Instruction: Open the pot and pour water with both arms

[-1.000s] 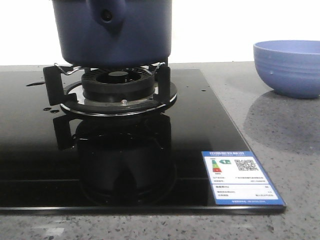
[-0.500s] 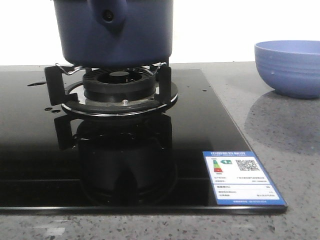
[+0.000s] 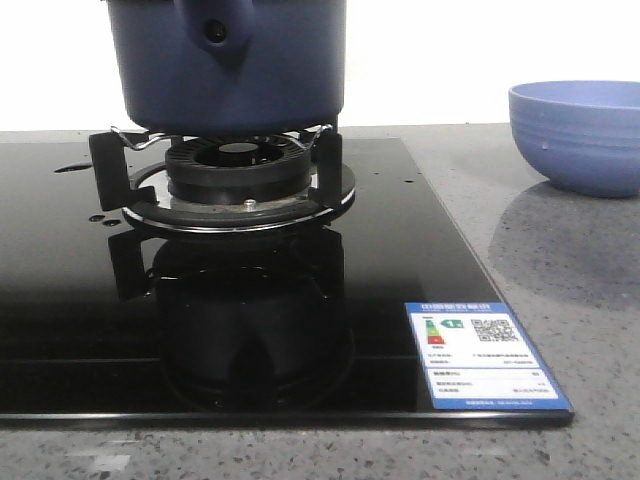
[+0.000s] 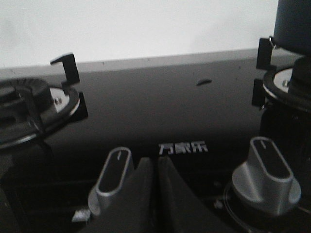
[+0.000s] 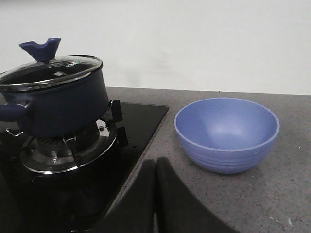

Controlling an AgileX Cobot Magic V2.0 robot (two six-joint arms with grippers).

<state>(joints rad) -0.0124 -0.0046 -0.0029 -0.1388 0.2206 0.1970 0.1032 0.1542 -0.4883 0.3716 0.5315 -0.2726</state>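
Note:
The dark navy pot (image 3: 230,70) stands on the burner grate of the black glass stove (image 3: 60,300); its stubby handle socket (image 3: 214,32) faces me. In the right wrist view the pot (image 5: 58,104) carries a glass lid (image 5: 48,70) with a blue knob (image 5: 41,48). The pot's edge also shows in the left wrist view (image 4: 294,24). My left gripper (image 4: 155,162) is shut and empty over the stove's front, between two silver control knobs. My right gripper (image 5: 155,165) is shut and empty above the counter, between the stove's edge and the bowl. Neither gripper shows in the front view.
A lighter-blue ribbed bowl (image 3: 578,135) stands on the grey counter right of the stove, also in the right wrist view (image 5: 226,133). Control knobs (image 4: 112,174) (image 4: 266,172) flank the left gripper. A second burner (image 4: 29,107) lies at the left. An energy label (image 3: 485,352) sits on the stove's front right corner.
The front view has shifted very slightly; the pot, stove and bowl keep their places. No gripper shows in it.

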